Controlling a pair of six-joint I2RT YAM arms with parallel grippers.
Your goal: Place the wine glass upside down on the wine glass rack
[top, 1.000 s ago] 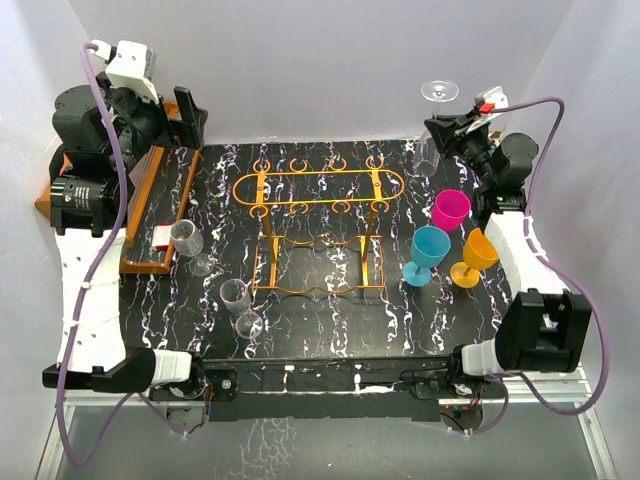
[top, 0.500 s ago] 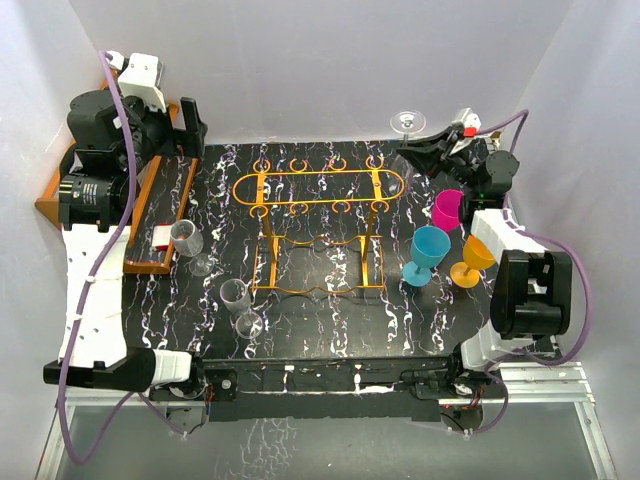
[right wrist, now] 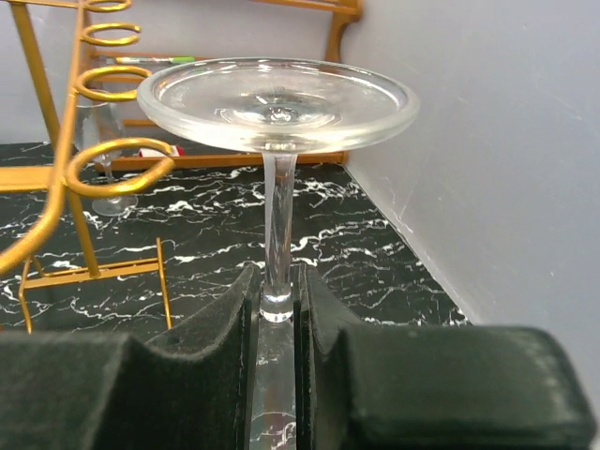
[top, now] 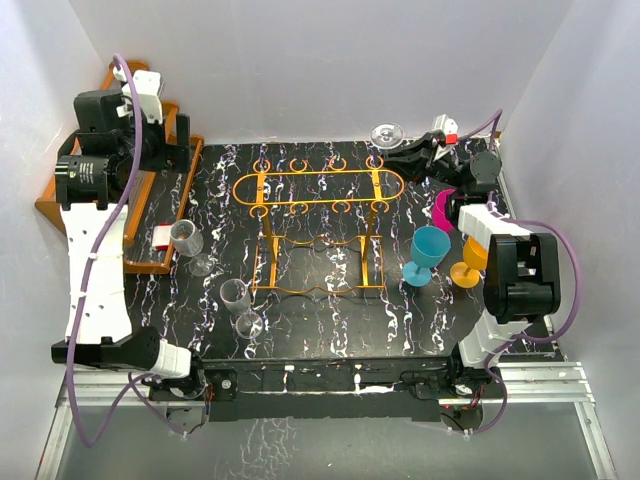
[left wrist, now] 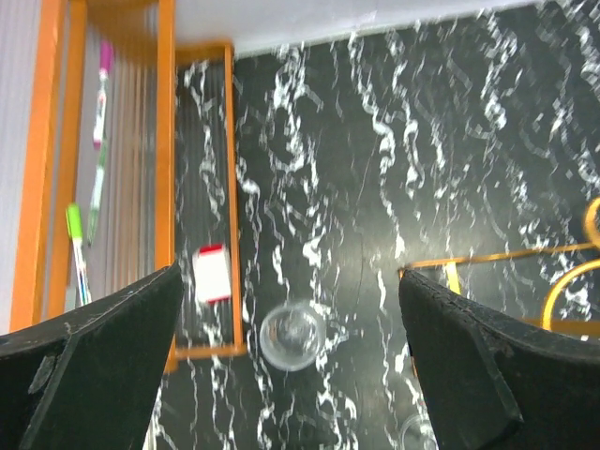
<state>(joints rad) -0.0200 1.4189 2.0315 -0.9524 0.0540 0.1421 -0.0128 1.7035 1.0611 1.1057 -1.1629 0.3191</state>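
Wine glass (right wrist: pixel 278 94): one, clear, turned foot-up at the far right of the table, just off the right end of the wire rack. You have it by the stem.
Right gripper (right wrist: pixel 278 298): your fingers are pinched narrow on that stem, with the round foot above them. The bowl is hidden below the pads.
Wine glass rack (top: pixel 318 187): one gold wire stand, mid-table toward the far side. Its nearest loop sits just left of the stem, not around it.
Left gripper (left wrist: pixel 289 281): spread wide with nothing between the fingers, raised over the far left of the table.
Clear glasses (top: pixel 187 238): two more standing upright on the table left of the wire rack. One is beside the wooden rack, and the nearer clear glass (top: pixel 236 297) stands closer to you.
Coloured glasses: three, clustered right of the wire rack. They are a magenta glass (top: pixel 441 207), a teal glass (top: pixel 430 247) and an orange glass (top: pixel 473 257).
Wooden rack (left wrist: pixel 167 187): one, orange, along the left edge, with a small red-and-white piece (left wrist: pixel 213 274) lying in it.
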